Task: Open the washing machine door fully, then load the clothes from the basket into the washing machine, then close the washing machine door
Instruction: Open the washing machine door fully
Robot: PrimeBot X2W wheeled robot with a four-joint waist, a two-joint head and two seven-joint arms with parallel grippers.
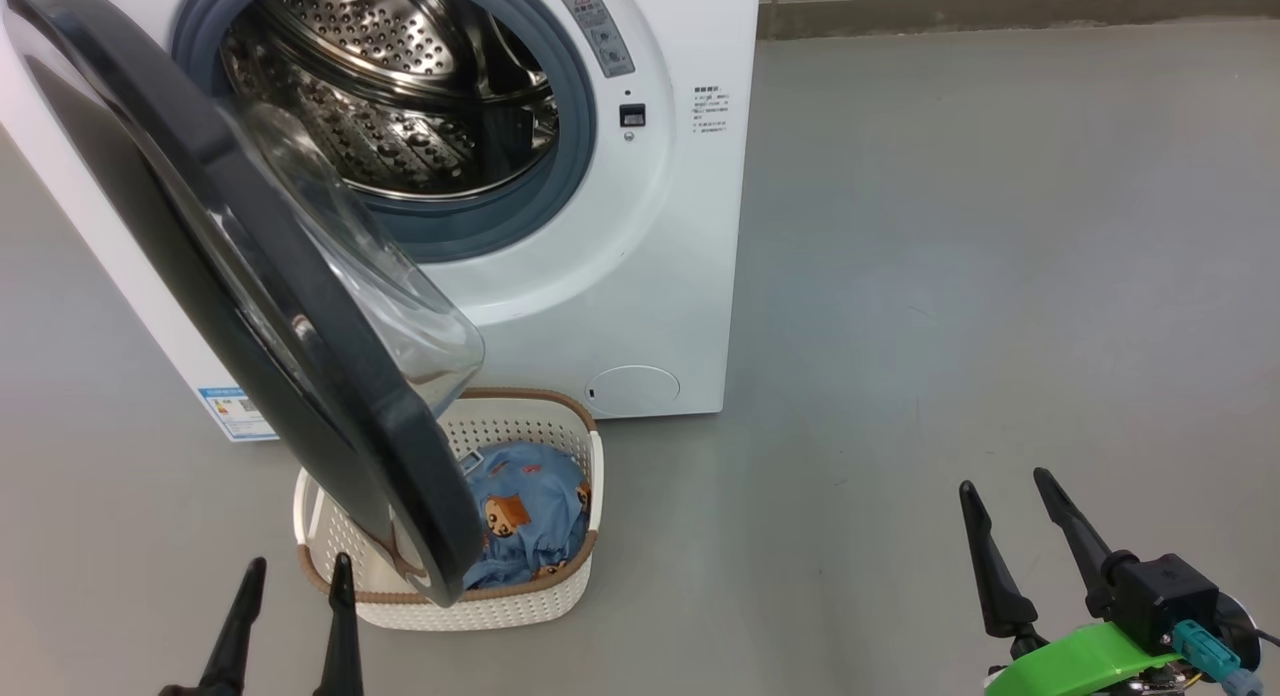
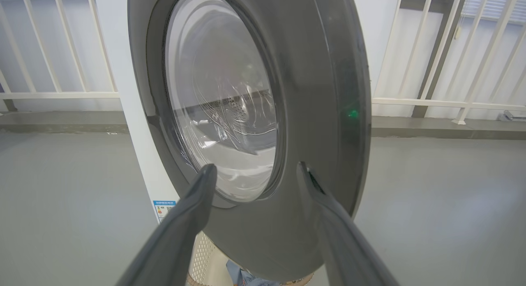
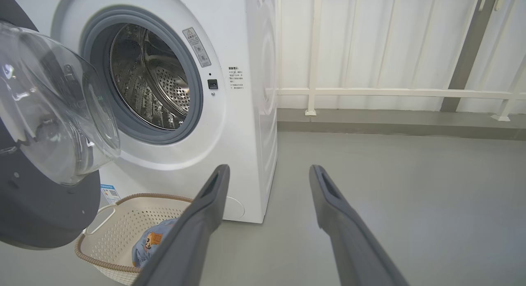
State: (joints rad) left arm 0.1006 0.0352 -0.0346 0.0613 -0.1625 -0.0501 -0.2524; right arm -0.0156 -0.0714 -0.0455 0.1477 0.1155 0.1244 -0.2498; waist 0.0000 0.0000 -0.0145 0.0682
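Two grippers, both spread wide and empty. One left gripper (image 1: 298, 566) points at one washing machine door (image 1: 250, 276), which stands open over one basket (image 1: 520, 606) holding one heap of clothes (image 1: 525, 516), before one washing machine (image 1: 680, 226); the right gripper (image 1: 1003, 481) hovers well apart.

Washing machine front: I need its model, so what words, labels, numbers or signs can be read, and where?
Grey warning sticker, upper front of the washing machine: red triangle sign, wording too small to read.
Printed text block right of it: too small to read.
Blue energy sticker, low on the front: blurred.
No brand or number legible.
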